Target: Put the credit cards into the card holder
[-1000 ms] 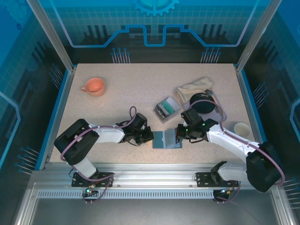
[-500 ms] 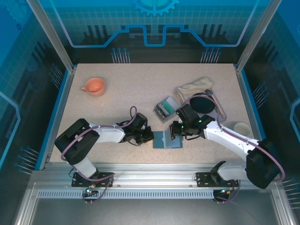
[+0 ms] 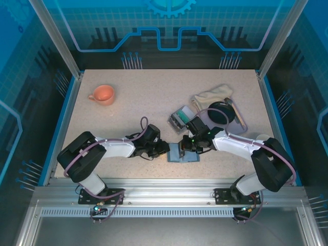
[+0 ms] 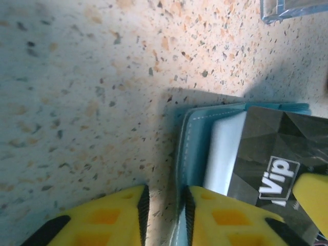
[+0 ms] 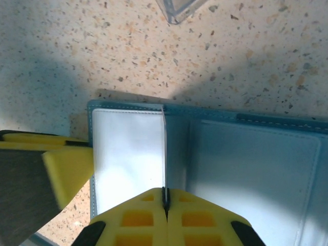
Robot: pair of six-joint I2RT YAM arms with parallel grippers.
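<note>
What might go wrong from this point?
The left hand has its jaws apart at the edge of the teal card holder, so the holder may slide when pushed. The right hand pinches the dark Vip card on edge by the white pocket; it may miss the slot. The hands are close and may bump.

A speckled beige table (image 3: pixel 128 102) was seen under bright, even light. Its left and right edges were bordered by blue strips (image 3: pixel 63 128). It was enclosed by aluminium posts (image 3: pixel 54 38) and translucent blue panels (image 3: pixel 169 25) printed with a grid and a gear motif. A ribbed aluminium rail (image 3: pixel 169 210) was fixed along the near edge.
</note>
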